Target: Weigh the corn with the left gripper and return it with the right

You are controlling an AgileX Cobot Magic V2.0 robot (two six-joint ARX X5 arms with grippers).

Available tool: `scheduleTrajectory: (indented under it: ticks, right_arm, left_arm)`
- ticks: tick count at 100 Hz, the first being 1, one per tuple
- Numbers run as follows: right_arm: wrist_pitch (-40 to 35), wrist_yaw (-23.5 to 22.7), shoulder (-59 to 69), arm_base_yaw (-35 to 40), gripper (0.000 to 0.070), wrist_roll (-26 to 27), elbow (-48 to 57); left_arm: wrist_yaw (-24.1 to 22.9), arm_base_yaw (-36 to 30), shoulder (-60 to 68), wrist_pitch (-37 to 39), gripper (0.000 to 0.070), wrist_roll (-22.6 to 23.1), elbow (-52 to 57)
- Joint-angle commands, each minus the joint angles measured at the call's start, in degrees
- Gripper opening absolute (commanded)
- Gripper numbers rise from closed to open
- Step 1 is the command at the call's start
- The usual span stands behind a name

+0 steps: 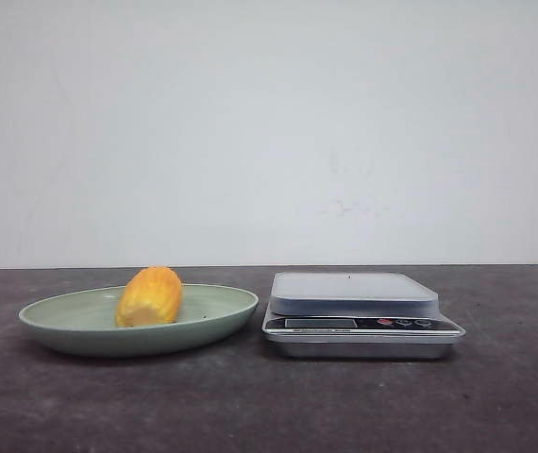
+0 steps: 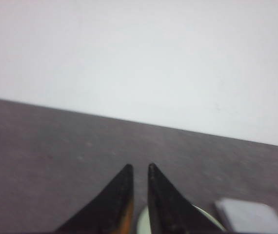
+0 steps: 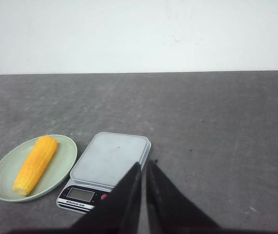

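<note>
a: item one, location of the corn (image 1: 150, 296)?
b: lying on its side in the pale green plate (image 1: 61, 326), left of the scale (image 1: 359, 314) on the dark grey table (image 1: 250, 406). from the right wrist view it is a long yellow cob, pointing away across the plate.
a: plate and scale, touching?
b: just beside each other; contact cannot be confirmed. the scale platform carries nothing.
a: left gripper (image 2: 139, 168)?
b: black fingers drawn together with only a thin slit between the tips, nothing held, raised above the table.
a: right gripper (image 3: 143, 163)?
b: same condition, fingers nearly meeting, holding nothing, raised well back from the scale.
</note>
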Motion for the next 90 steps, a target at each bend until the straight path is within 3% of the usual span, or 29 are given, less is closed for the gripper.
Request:
scheduleTrajectory:
  ticks: [1, 14, 46, 72, 90]
  right_arm:
    - [0.6, 0.0, -0.1, 0.3, 0.0010, 0.5, 0.7]
    - [0.6, 0.0, -0.1, 0.3, 0.0011, 0.5, 0.7]
    - [0.6, 0.0, -0.1, 0.2, 0.0011, 0.5, 0.7]
    - [0.6, 0.0, -0.2, 0.3, 0.0011, 0.5, 0.7]
    - [0.6, 0.0, -0.2, 0.3, 0.0011, 0.5, 0.7]
  left_arm:
    - [1.1, 1.5, -0.8, 4.0, 0.0016, 3.7, -3.7]
    - [4.5, 5.7, -4.3, 12.7, 0.0016, 4.8, -14.6]
    - [4.5, 9.9, -10.2, 34.9, 0.0016, 4.8, -39.9]
    - [4.7, 11.2, -10.2, 37.4, 0.0016, 5.4, -46.4]
    - [4.7, 11.3, -10.2, 31.8, 0.0016, 5.7, -46.4]
